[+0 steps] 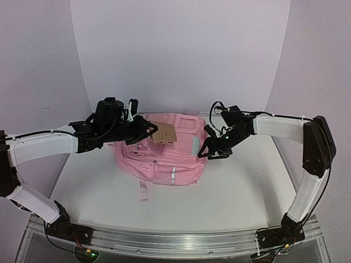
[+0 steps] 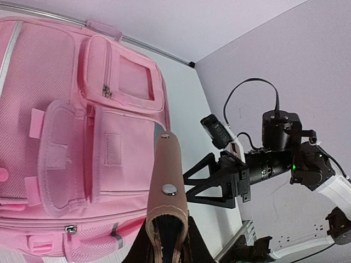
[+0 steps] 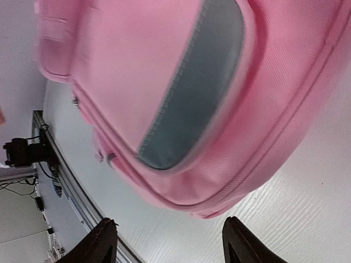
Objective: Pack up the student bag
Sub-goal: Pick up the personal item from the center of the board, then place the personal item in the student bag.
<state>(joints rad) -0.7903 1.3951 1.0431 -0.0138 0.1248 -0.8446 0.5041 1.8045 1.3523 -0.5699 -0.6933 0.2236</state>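
The pink backpack [image 1: 170,161] lies flat in the middle of the table [image 1: 241,186]. The left gripper [image 1: 147,131] is clamped on a brown case [image 1: 164,133] above it. The right gripper [image 1: 211,149], its fingers apart, is just beside the backpack's right side.

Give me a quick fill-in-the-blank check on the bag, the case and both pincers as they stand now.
1. The left pincer is shut on a slim ___ case with a metal snap.
2. The student bag lying on the table is ___ in colour.
3. The right pincer, beside the bag, is ___, with nothing between its fingers.

Missing words: brown; pink; open.
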